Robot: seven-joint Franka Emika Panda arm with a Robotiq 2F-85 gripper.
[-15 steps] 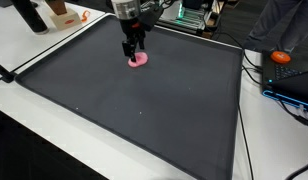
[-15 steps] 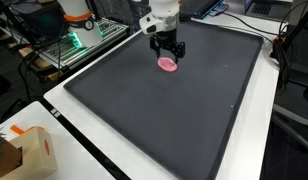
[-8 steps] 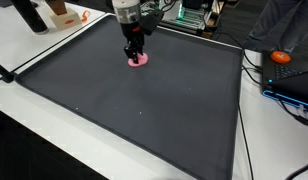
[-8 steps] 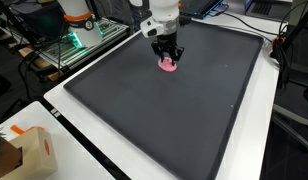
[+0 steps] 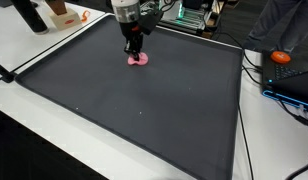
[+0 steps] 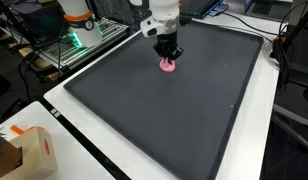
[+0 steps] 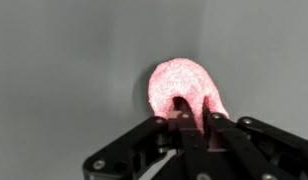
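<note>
A small pink soft lump, like a sponge or cloth [image 7: 184, 88], lies on the dark mat [image 5: 144, 110] near its far edge. My gripper [image 7: 192, 118] stands straight down over it, with its black fingers [image 7: 206, 125] pinched together on the near part of the lump. The pink material bulges out beyond the fingertips. In both exterior views the pink lump [image 5: 139, 60] [image 6: 168, 66] still rests on the mat under the gripper [image 5: 135, 52] [image 6: 169, 58]. The part held between the fingers is hidden.
The mat is framed by a white table [image 5: 34, 50]. An orange object [image 5: 282, 57] and cables lie to one side, a cardboard box [image 6: 24, 152] at a corner, and equipment with green lights [image 6: 79, 40] beyond the mat.
The fingers, spread wide round the pink lump a second ago, have come together and squeezed it. The arm has moved down a little.
</note>
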